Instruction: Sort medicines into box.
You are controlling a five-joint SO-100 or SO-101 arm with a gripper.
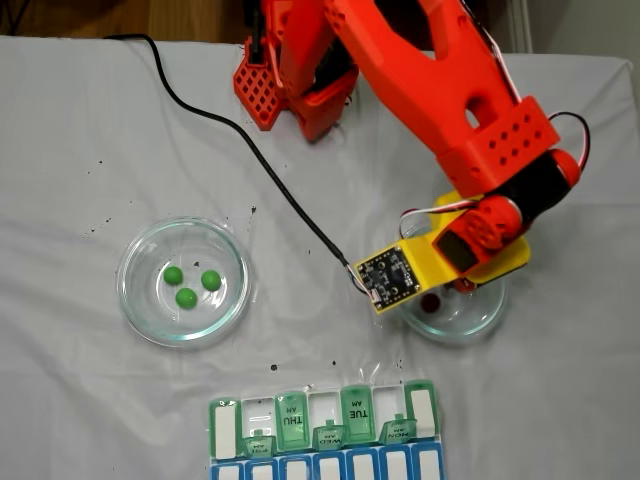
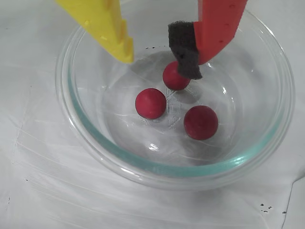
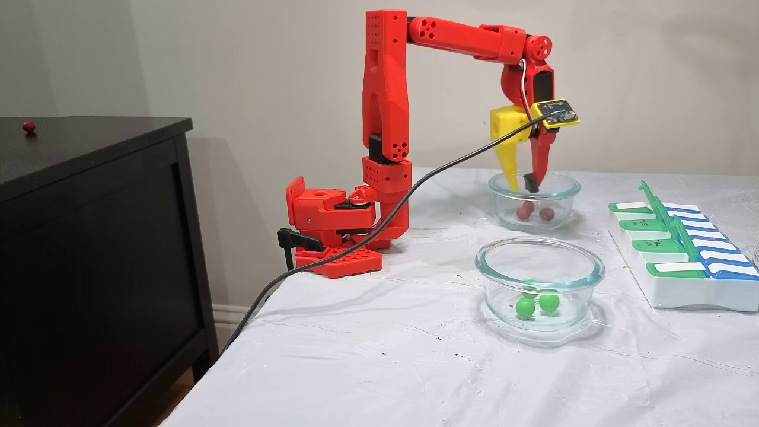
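The gripper [image 2: 157, 59] hangs over the dish [image 2: 86, 138] of red pills, jaws slightly open and holding nothing; the yellow finger [image 2: 107, 28] sits above the dish's upper-left wall and the red finger [image 2: 217, 28], faced with a dark foam pad [image 2: 185, 52], stands over the centre, as the wrist view shows. The pad tip overlaps the farthest red pill [image 2: 172, 78] in that view; whether it touches cannot be told. The other two red pills [image 2: 150, 103] [image 2: 200, 122] lie on the dish floor, near each other but apart. Judged from this pose, the step in hand is a descent to pinch one red pill; the jaws are opening to give clearance for a round, glossy body that is likely to roll away from a one-sided push.

In a fixed view the red-pill dish [image 1: 490, 315] sits toward the right edge of the table [image 1: 80, 400], under the wrist; the second dish [image 1: 135, 300] stands left of centre with three green pills [image 1: 188, 284] inside. The box [image 1: 225, 415] lies at the near edge, several green lids raised, presumably to leave the cells open for loading; no pill is seen in it, so sorting appears not yet begun.

A cable [image 1: 220, 130] crosses the table from the far edge to the wrist camera board [image 1: 388, 275].
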